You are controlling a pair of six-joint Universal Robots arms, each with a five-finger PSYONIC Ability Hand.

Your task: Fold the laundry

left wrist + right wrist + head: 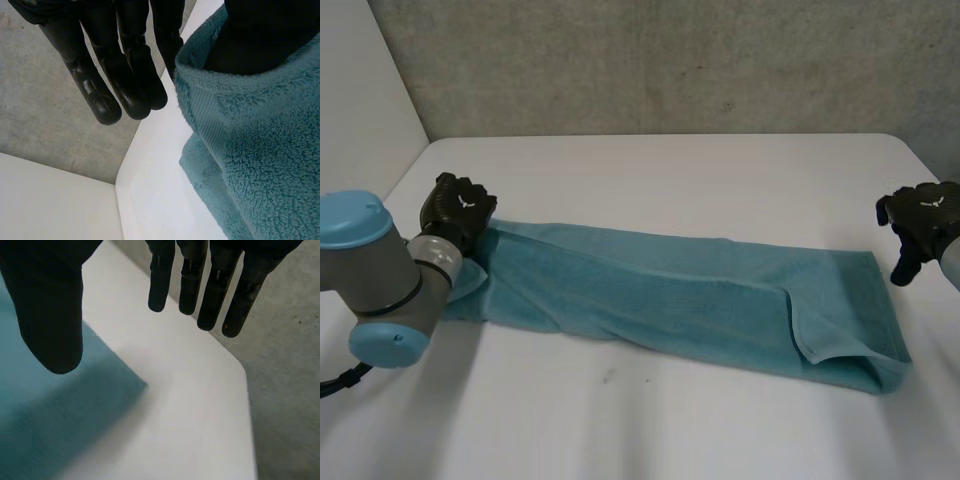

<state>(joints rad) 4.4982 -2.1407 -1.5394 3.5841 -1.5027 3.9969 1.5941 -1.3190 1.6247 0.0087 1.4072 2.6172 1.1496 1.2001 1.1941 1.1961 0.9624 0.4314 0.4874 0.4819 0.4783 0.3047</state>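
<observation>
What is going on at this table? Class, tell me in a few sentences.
A two-armed robot is folding a teal towel on a white table. The towel lies across it, doubled lengthwise, with a flap turned over near its right end. The left robot hand is at the towel's left end: its fingers are curled nearly closed, while the towel's edge lies over its thumb. The right robot hand is open beyond the right end, holding nothing.
</observation>
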